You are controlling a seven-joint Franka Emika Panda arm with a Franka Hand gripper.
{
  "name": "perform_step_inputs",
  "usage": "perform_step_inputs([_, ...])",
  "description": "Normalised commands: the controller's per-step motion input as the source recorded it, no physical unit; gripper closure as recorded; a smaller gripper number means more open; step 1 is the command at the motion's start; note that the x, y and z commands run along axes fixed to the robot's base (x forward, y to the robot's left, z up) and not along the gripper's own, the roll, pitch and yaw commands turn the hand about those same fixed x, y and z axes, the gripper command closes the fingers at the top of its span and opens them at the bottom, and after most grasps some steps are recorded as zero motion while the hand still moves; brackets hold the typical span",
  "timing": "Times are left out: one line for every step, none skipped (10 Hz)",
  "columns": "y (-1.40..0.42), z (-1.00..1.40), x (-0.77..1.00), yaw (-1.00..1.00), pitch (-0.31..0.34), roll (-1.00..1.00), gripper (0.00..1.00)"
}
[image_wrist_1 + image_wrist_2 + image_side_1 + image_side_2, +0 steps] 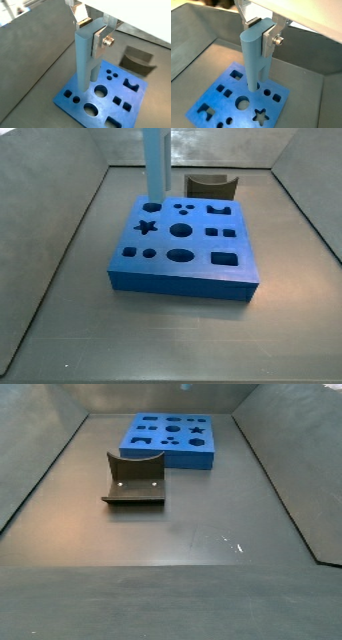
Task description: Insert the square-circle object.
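My gripper is shut on the top of the square-circle object, a tall light-blue bar that hangs upright; both also show in a wrist view, the gripper and the bar. The forked lower end points down over the blue block with shaped holes. In a side view the bar stands over the back left part of the block. In a side view only its tip shows, apart from the block. The gripper is out of both side views.
A dark grey piece with a curved notch stands on the floor just beyond the block. Grey bin walls slope up around the floor.
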Motion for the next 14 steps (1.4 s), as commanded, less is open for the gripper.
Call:
perform_step_inputs([-0.05, 0.00, -0.12, -0.95, 0.044, 0.20, 1.00])
perform_step_inputs([-0.04, 0.01, -0.11, -0.97, 0.043, 0.18, 1.00])
perform_step_inputs([-0.01, 0.04, -0.07, -1.00, 0.017, 0.13, 1.00])
perform_step_inputs([0.00, 0.05, -0.03, -1.00, 0.000, 0.09, 1.00])
perform_step_inputs([0.00, 0.00, 0.00, -1.00, 0.000, 0.05, 1.00])
perform_step_inputs([0.00, -0.02, 0.00, -1.00, 0.000, 0.00, 1.00])
perform_step_inputs([-0.03, -0.22, 0.00, -1.00, 0.000, 0.00, 1.00])
perform_step_inputs([-0.03, -0.33, 0.00, -1.00, 0.000, 0.00, 1.00])
perform_step_inputs([0.00, -0.37, 0.00, -1.00, 0.000, -0.03, 1.00])
perform_step_inputs([0.00, -0.36, 0.00, -1.00, 0.000, -0.04, 1.00])
perform_step_inputs([0.00, -0.35, 0.00, -1.00, 0.000, -0.03, 1.00])
perform_step_inputs([0.00, -0.28, 0.00, -1.00, 0.000, 0.00, 1.00])
perform_step_inputs([0.00, -0.25, 0.00, -1.00, 0.000, 0.00, 1.00])
perform_step_inputs([0.00, -0.23, 0.00, -1.00, 0.000, 0.00, 1.00])
